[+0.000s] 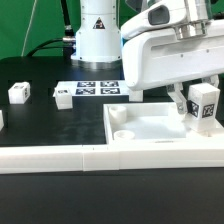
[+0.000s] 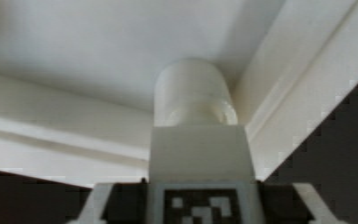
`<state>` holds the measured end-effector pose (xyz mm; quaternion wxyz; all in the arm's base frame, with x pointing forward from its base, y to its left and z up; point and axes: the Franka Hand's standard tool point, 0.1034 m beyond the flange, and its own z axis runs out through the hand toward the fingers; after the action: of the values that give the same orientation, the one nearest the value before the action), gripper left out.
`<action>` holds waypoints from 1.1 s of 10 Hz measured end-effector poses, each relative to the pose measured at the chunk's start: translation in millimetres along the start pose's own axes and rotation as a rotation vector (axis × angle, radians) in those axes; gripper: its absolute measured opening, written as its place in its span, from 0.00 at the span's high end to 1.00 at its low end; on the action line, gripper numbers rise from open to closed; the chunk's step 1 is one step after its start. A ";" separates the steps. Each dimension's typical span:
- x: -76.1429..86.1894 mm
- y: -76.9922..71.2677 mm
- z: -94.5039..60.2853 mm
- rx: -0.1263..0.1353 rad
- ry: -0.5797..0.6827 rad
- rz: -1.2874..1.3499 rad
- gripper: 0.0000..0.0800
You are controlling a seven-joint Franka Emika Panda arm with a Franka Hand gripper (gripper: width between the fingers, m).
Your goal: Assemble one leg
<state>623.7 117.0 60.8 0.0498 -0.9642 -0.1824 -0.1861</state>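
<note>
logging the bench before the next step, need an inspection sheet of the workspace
surface: black table, white rail along its front
job's things: the leg held over the white panel, its rounded end toward a panel corner in the wrist view
clutter: loose block, second block, marker board
grippers: claw shut on the leg
cables: black ones behind the robot base
surroundings: robot base, green backdrop

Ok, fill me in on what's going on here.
The arm's hand grips the leg upright over the corner of the white panel at the exterior view's right. Whether its tip is seated yet, I cannot tell. Two blocks lie loose on the black table beside the marker board.
</note>
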 end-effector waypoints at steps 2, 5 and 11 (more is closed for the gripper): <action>-2.0 -0.5 1.8 -0.009 0.030 0.000 0.64; -2.7 -0.7 1.5 -0.016 0.051 -0.001 0.52; -2.9 -0.4 1.0 -0.016 0.051 -0.001 0.19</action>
<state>621.4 116.6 58.8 0.0464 -0.9594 -0.1802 -0.2120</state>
